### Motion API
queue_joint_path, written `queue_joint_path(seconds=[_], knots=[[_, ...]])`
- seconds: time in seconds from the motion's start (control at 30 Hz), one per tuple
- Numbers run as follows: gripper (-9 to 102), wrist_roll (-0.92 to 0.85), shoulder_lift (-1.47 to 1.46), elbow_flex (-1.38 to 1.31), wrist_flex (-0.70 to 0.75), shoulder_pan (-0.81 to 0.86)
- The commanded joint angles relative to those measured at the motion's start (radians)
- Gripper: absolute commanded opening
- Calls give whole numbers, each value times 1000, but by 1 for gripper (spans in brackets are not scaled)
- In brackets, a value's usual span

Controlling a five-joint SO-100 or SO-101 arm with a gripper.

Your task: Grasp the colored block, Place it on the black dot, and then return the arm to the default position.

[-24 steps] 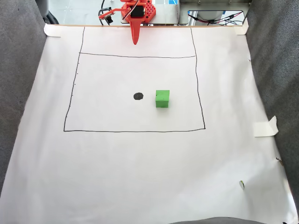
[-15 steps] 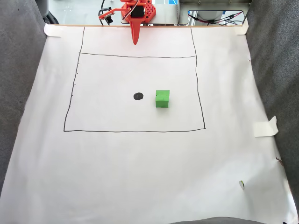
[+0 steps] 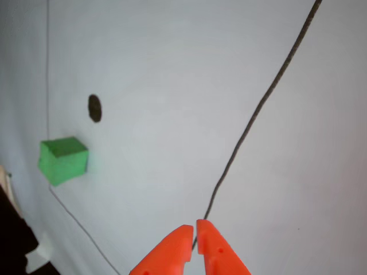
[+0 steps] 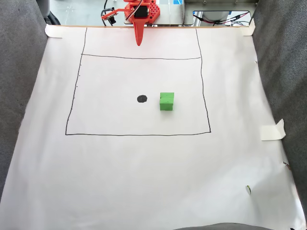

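Note:
The green colored block (image 4: 166, 101) rests on the white paper inside the drawn rectangle, just right of the black dot (image 4: 142, 98) with a small gap between them. My orange gripper (image 4: 139, 43) hangs at the far edge of the paper, pointing down, well away from both. In the other view the gripper (image 3: 195, 226) enters from the bottom with its two pointed jaws together and nothing between them; the block (image 3: 62, 160) and the dot (image 3: 94, 108) lie at the left.
A thin drawn rectangle (image 4: 139, 134) frames the work area on the paper. Grey fabric flanks both sides, and tape (image 4: 273, 130) holds the paper's right edge. Cables and the arm base (image 4: 144, 9) sit beyond the far edge.

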Motion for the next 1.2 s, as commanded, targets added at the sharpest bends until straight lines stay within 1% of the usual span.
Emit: queue_joint_path(seconds=[0.0, 0.5, 0.63, 0.73, 0.87, 0.93, 1.17], knots=[[0, -5, 3, -5, -12, -2], [0, 6, -17, -29, -12, -6], [0, 69, -219, -219, -18, -25], [0, 123, -440, -371, -40, -54], [0, 170, -706, -522, -126, -77], [0, 192, -831, -614, -138, -84], [0, 288, -1220, -977, -34, -114]])
